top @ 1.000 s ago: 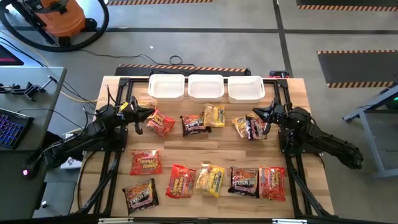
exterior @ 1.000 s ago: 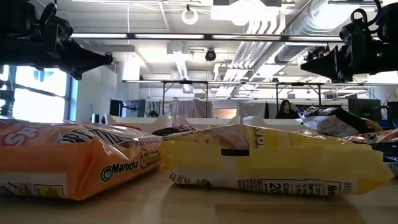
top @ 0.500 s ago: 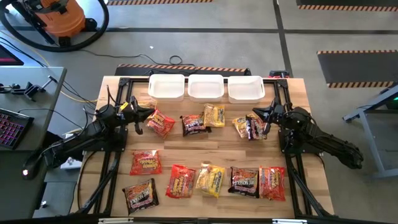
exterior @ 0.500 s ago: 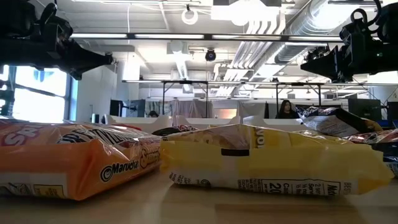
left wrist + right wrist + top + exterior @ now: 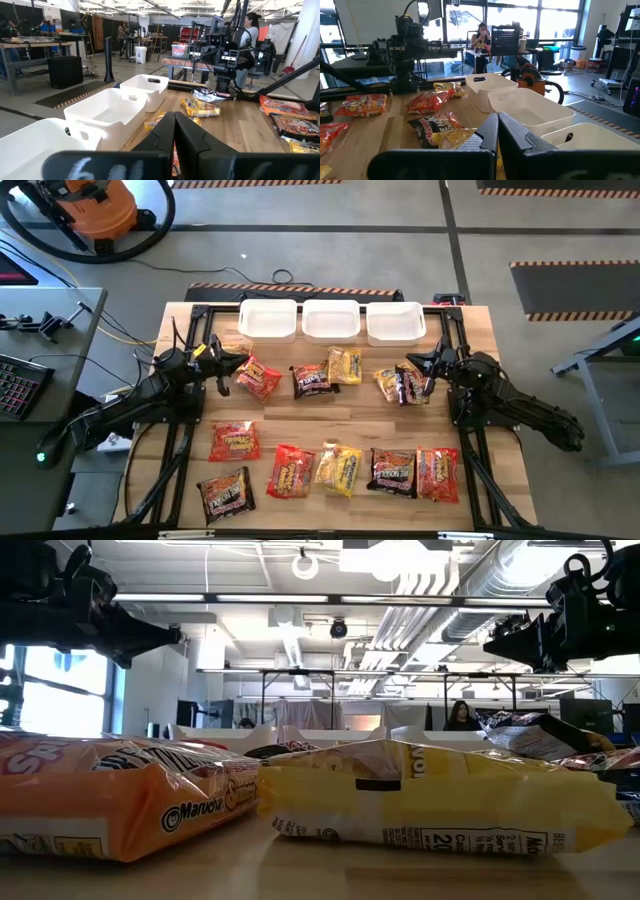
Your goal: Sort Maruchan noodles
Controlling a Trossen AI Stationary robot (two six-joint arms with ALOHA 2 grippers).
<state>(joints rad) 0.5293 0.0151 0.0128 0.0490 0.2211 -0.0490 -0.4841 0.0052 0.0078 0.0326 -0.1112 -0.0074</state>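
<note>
The Maruchan noodles lie flat on the wooden table in two loose rows. In the far row are a red packet (image 5: 260,377), a dark one (image 5: 311,380), a yellow one (image 5: 345,364) and a yellow and dark pair (image 5: 400,384). The near row runs from a red packet (image 5: 234,441) to another red one (image 5: 438,473). My left gripper (image 5: 240,362) hovers shut and level at the table's left, above the far red packet's edge (image 5: 174,117). My right gripper (image 5: 408,367) hovers shut and level at the table's right, beside the pair (image 5: 497,117).
Three white bins (image 5: 268,319) (image 5: 331,320) (image 5: 395,322) stand side by side along the far edge. A black frame (image 5: 180,450) borders the table. In the low view an orange packet (image 5: 120,800) and a yellow packet (image 5: 430,800) fill the foreground. People sit in the room beyond.
</note>
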